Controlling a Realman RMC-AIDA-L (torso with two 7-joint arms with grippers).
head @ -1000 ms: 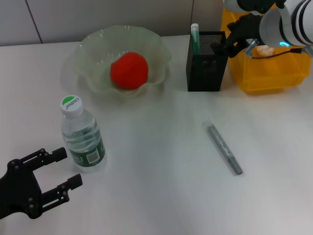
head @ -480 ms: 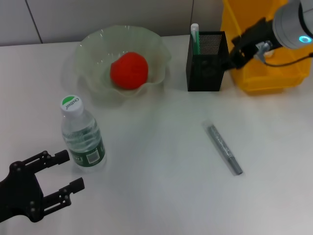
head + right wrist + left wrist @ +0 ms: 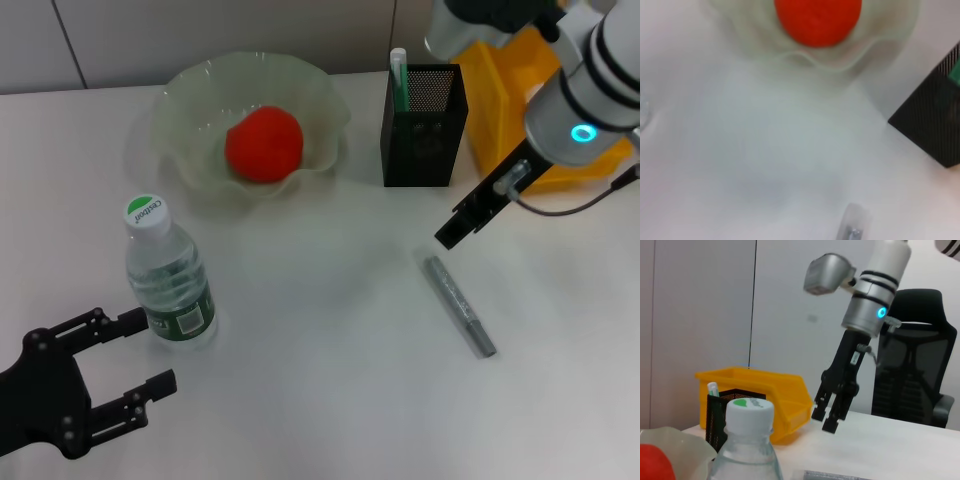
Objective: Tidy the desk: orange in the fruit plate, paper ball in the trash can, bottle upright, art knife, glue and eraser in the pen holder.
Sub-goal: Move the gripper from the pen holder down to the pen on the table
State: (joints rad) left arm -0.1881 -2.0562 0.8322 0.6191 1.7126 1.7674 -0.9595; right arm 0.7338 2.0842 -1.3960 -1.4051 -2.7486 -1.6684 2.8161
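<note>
Right end effector [image 3: 452,229], fingers a little apart and empty, hangs above our art knife [image 3: 459,304], while orange [image 3: 264,143] and bottle [image 3: 167,284] look done.

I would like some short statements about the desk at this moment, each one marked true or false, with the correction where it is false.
1. The round red-orange fruit lies in the translucent wavy-rimmed plate. True.
2. The clear plastic bottle with the green-and-white cap lies on its side. False: it stands upright.
3. The grey art knife is inside the black mesh pen holder. False: it lies flat on the table.
4. The right pincer hangs above the table near the knife, holding nothing. True.
5. The left pincer grips the bottle. False: it is open, beside it.
</note>
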